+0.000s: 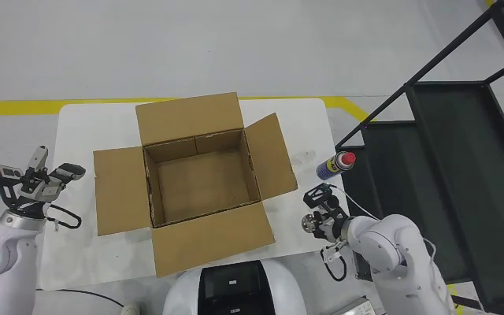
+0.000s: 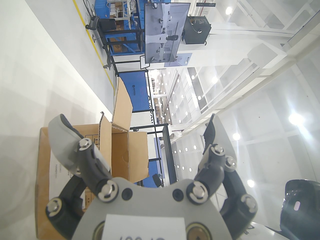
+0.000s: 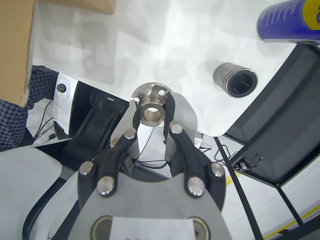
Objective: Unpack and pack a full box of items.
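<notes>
Right claw [image 3: 152,112]: at 4 o'clock by the surface's near edge, clenched on a flanged metal bushing [image 3: 151,111].
Bearing [image 3: 235,79]: steel cylinder resting on the surface [image 1: 94,126], between the claw and the spray can.
Left claw [image 2: 135,128]: at 9 o'clock, off the surface's edge, fingers spread wide and holding nothing.
Box [image 1: 195,147]: cardboard, at the centre, all four flaps folded out, bare floor showing.
Spray can [image 1: 336,164]: blue with a red cap, at 3 o'clock on the surface's edge.
</notes>
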